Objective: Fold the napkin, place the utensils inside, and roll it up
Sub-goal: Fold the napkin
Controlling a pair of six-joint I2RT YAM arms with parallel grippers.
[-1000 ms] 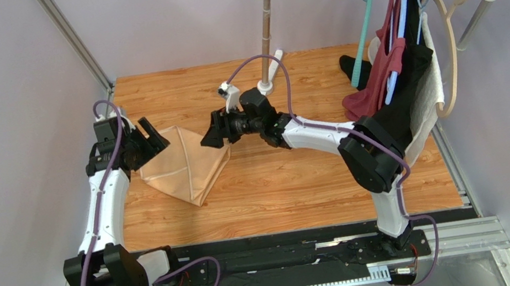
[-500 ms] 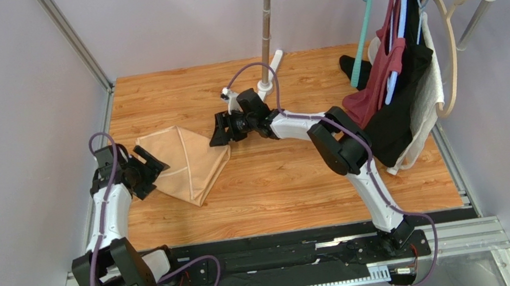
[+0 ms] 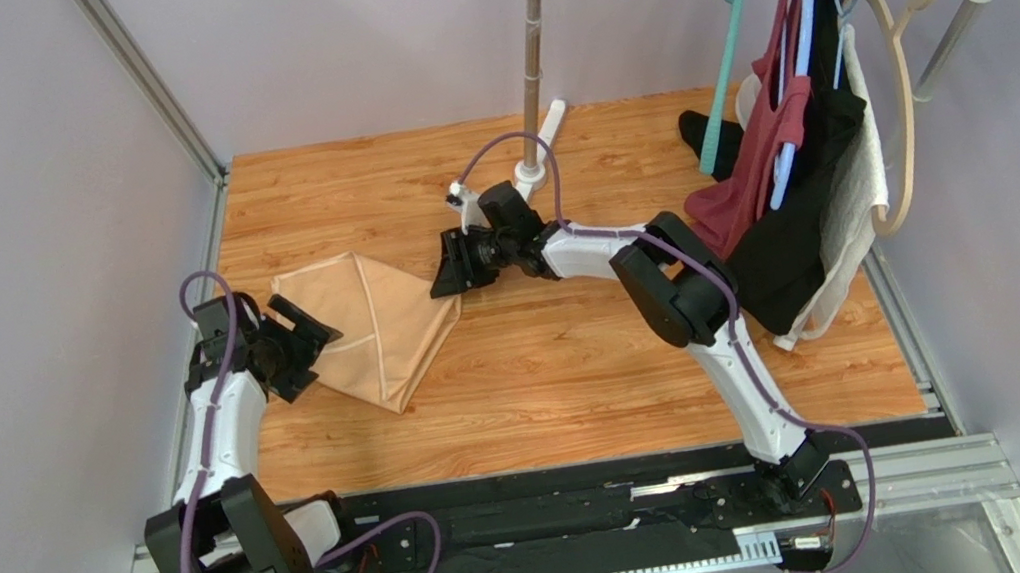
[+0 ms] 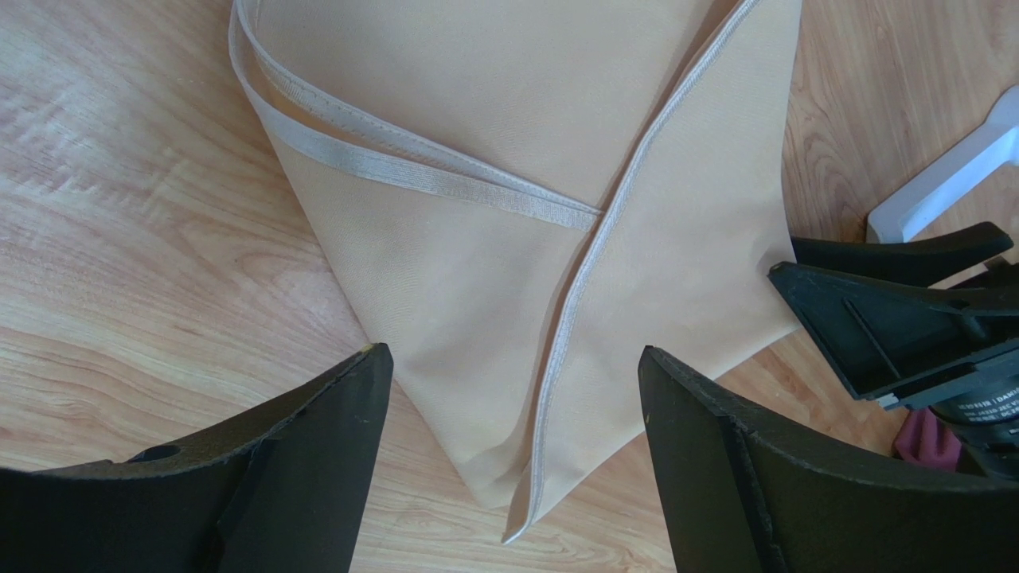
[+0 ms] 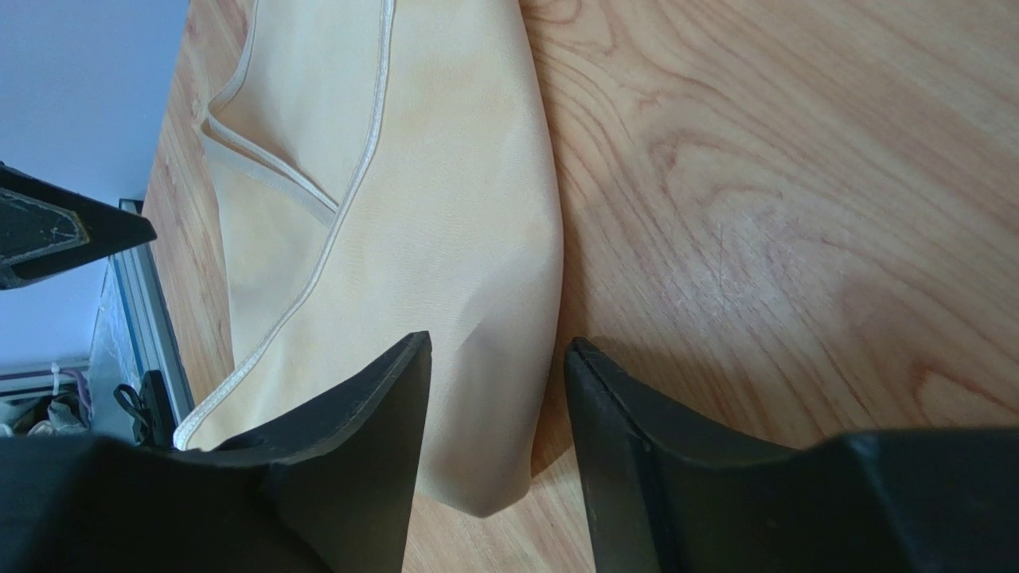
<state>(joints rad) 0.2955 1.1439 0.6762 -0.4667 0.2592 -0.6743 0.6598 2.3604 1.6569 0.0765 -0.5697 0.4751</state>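
Several garments [image 3: 790, 184] hang well right of napkin [image 3: 363, 324].

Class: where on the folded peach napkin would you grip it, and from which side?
Grip the napkin's rounded folded edge on its right, coming low from the right gripper's side. That fold looks puffed off the table, so a finger might slip under; the hemmed edges lie flat.

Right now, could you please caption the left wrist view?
Open left jaws frame a corner of the folded napkin on the table.
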